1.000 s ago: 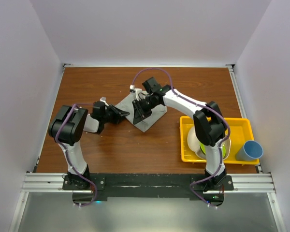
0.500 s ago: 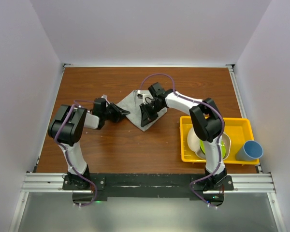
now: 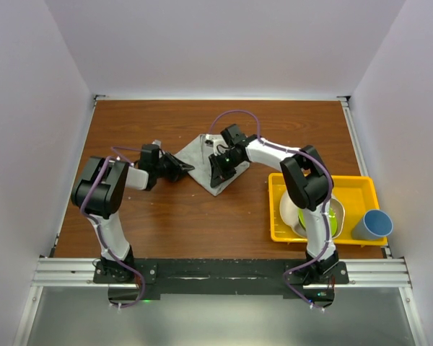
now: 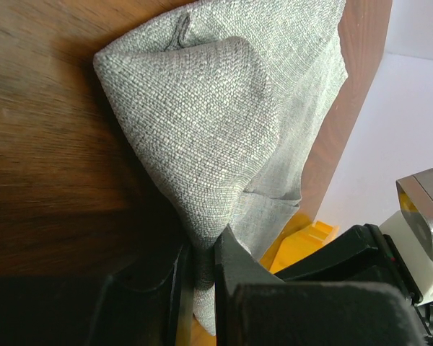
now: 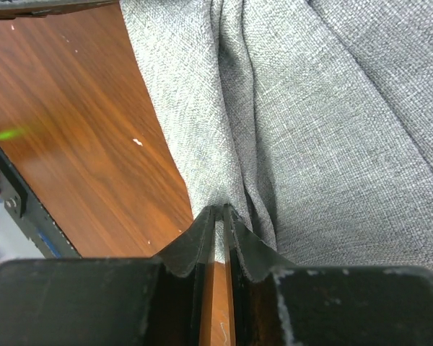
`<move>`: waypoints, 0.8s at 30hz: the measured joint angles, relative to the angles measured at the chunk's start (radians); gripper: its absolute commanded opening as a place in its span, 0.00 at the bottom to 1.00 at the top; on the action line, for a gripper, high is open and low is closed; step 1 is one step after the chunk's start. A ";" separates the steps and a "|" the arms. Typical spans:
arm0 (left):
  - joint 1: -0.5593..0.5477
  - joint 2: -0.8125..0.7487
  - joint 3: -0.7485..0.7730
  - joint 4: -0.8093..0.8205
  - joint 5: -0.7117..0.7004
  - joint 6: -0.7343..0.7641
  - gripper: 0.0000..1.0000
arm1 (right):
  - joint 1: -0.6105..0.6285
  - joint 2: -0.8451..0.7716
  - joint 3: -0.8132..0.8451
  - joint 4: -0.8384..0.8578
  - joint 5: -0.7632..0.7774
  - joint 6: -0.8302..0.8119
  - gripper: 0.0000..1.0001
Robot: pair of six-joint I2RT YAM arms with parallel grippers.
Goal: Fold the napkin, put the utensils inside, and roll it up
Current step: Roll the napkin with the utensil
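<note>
Light grey woven napkin (image 3: 199, 153) lies mid-tabletop (image 3: 166, 216), doubled over into a rumpled, roughly diamond-shaped heap. Its left corner is pulled into a soft cone (image 4: 224, 122) and nipped in the left claw (image 4: 200, 268). Its near-right edge gathers into tight pleats (image 5: 310, 108), with the shut right claw (image 5: 219, 225) just over them.

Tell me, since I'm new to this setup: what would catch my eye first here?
The grey napkin mid-table, bunched and pinched from one side: the left gripper clamps one edge, the right gripper is just over a fold on the other side. Next, the bright yellow tray at the right, with a blue cup in it.
</note>
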 measured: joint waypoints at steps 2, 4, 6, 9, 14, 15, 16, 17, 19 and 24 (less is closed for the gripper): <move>-0.002 -0.005 0.001 -0.010 -0.007 0.002 0.00 | 0.000 -0.003 -0.002 0.002 0.007 0.001 0.15; -0.004 -0.016 0.001 -0.031 -0.021 0.003 0.00 | 0.002 -0.010 -0.004 0.001 0.027 0.000 0.26; -0.006 -0.028 0.002 -0.057 -0.035 0.002 0.00 | 0.011 -0.024 -0.006 -0.002 0.059 -0.001 0.38; -0.014 -0.042 0.026 -0.126 -0.063 0.002 0.00 | 0.040 -0.051 -0.006 -0.010 0.122 -0.027 0.56; -0.035 -0.057 0.080 -0.257 -0.116 -0.002 0.00 | 0.119 -0.105 -0.006 -0.002 0.271 -0.076 0.76; -0.040 -0.060 0.095 -0.290 -0.130 -0.003 0.00 | 0.140 -0.114 -0.006 0.010 0.312 -0.088 0.77; -0.045 -0.061 0.107 -0.317 -0.143 -0.005 0.00 | 0.163 -0.123 -0.006 0.023 0.343 -0.097 0.78; -0.050 -0.063 0.120 -0.346 -0.156 -0.009 0.00 | 0.181 -0.127 -0.006 0.037 0.369 -0.107 0.79; -0.057 -0.066 0.137 -0.391 -0.179 -0.020 0.00 | 0.222 -0.131 -0.006 0.081 0.434 -0.135 0.81; -0.061 -0.072 0.168 -0.478 -0.204 -0.062 0.00 | 0.310 -0.131 -0.057 0.243 0.597 -0.202 0.81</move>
